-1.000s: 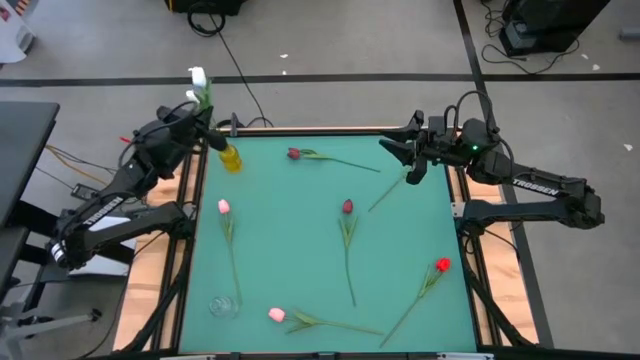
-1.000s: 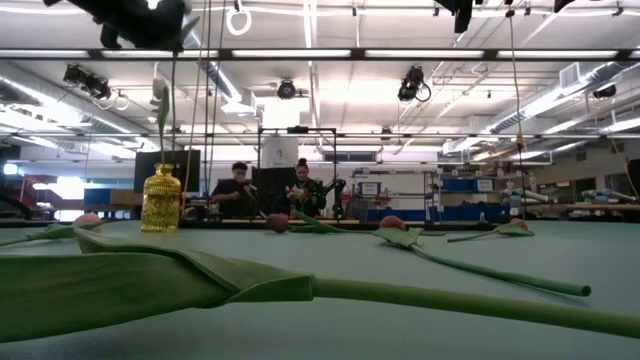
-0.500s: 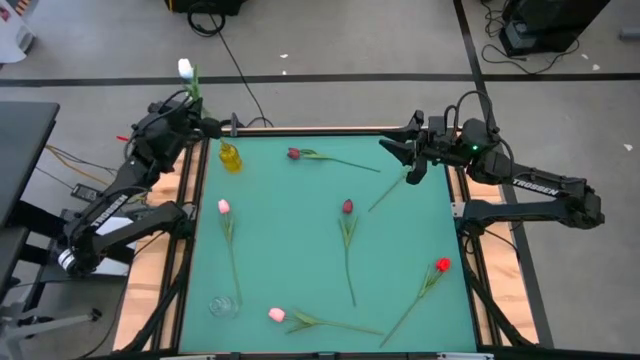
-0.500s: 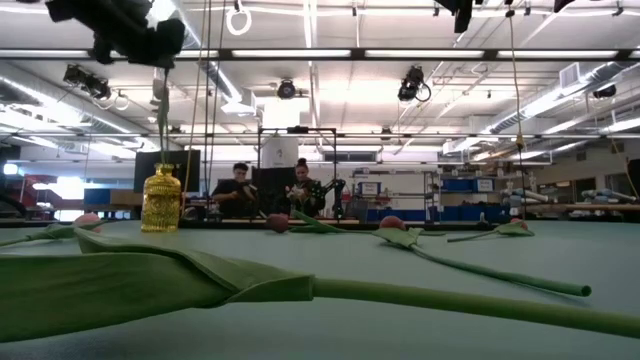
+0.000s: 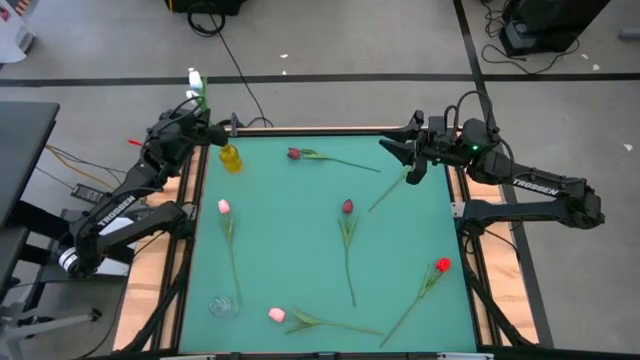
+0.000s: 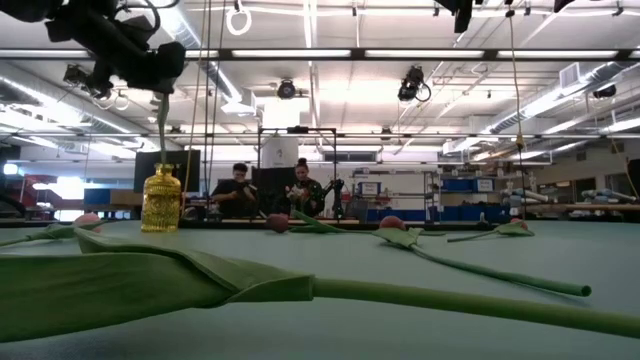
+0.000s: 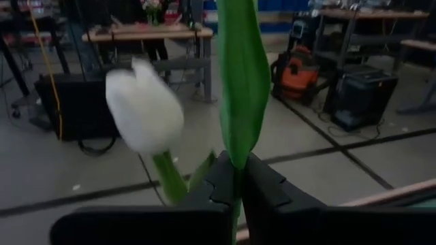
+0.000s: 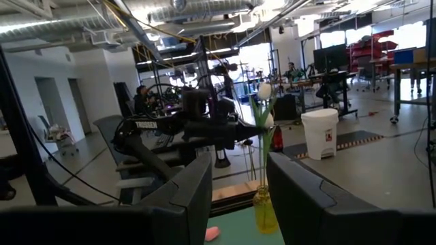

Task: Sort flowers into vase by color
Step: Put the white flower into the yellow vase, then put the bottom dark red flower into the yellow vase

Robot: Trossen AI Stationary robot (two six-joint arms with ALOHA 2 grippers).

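The left tool [image 5: 203, 127] is clamped narrow on the thin green stem of a white-budded artificial tulip [image 7: 144, 109], held upright with its bud above the tool. Directly below the tool stands a small yellow glass vase [image 5: 230, 157] at the far left corner of the green desk [image 5: 300, 230]. The right tool [image 5: 400, 150] hangs part open and empty over the far right corner, a dark maroon tulip [image 5: 294, 153] lying between the two tools.

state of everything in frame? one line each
Left hand: shut on white tulip, above the yellow vase.
Right hand: open, empty, at far right corner.
White tulip: upright, stem reaching down to the vase.
Yellow vase: upright.
Clear vase: upright, empty.
Maroon tulips, pink tulips, red tulip: lying on the mat.
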